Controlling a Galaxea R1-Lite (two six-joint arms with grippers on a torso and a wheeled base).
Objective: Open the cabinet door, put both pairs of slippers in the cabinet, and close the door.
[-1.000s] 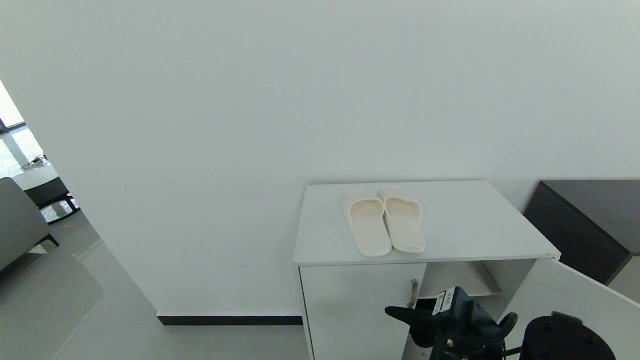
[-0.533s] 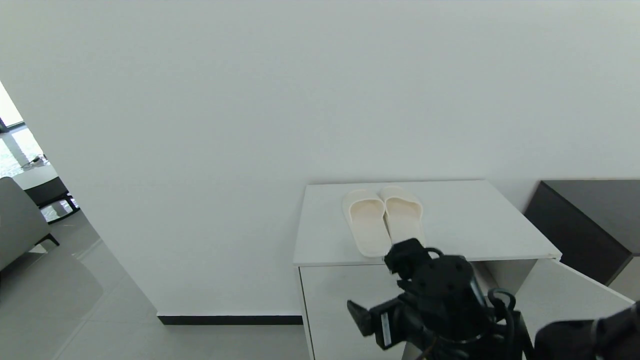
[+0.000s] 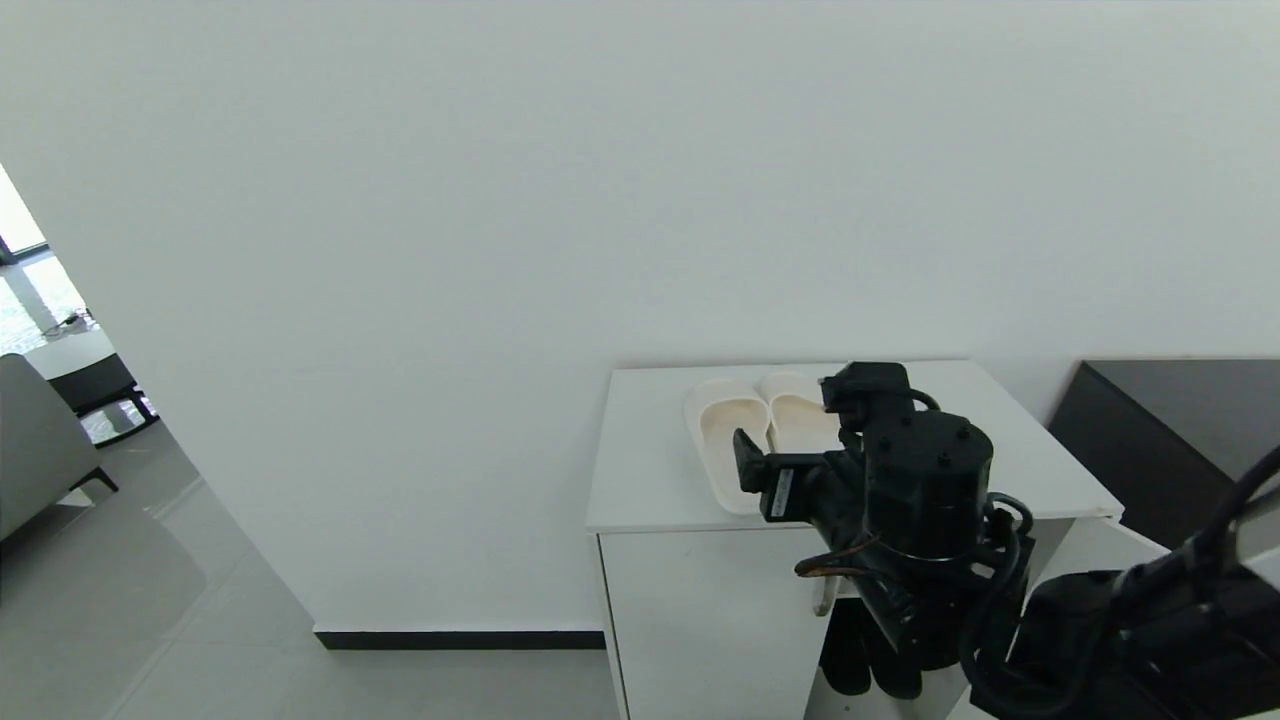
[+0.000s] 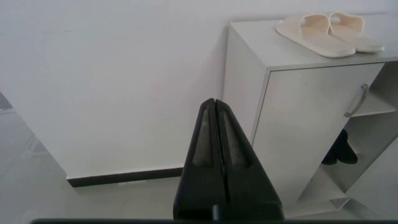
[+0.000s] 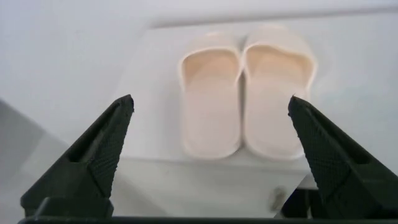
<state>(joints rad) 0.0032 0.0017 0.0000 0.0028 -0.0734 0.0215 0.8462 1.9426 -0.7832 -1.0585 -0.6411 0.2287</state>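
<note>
**Right pincer hanging open over the cream slippers**

The pair of cream slippers (image 3: 728, 440) is lying side by side on the white cabinet (image 3: 650, 480), toes pointing to the wall (image 3: 500, 200). Inside the cabinet, a dark pair of slippers (image 4: 339, 149) is standing in the lower compartment, under the shelf. The left door (image 3: 700, 610) is sitting shut, its handle (image 4: 356, 101) at the inner edge, while the right side is standing open.

The right arm is reaching up in front of the cabinet, its wrist over the front edge of the top. The right gripper (image 5: 209, 102) is hanging just above the cream pair with its fingers spread wide, touching neither slipper. In the head view the arm is covering the near half of the right slipper.

The left gripper (image 4: 215, 104) is hanging low, to the left of the cabinet, fingers pressed together on nothing, well apart from both pairs.

A dark cabinet (image 3: 1170, 440) is standing to the right, and a grey chair (image 3: 30, 440) far left
</note>
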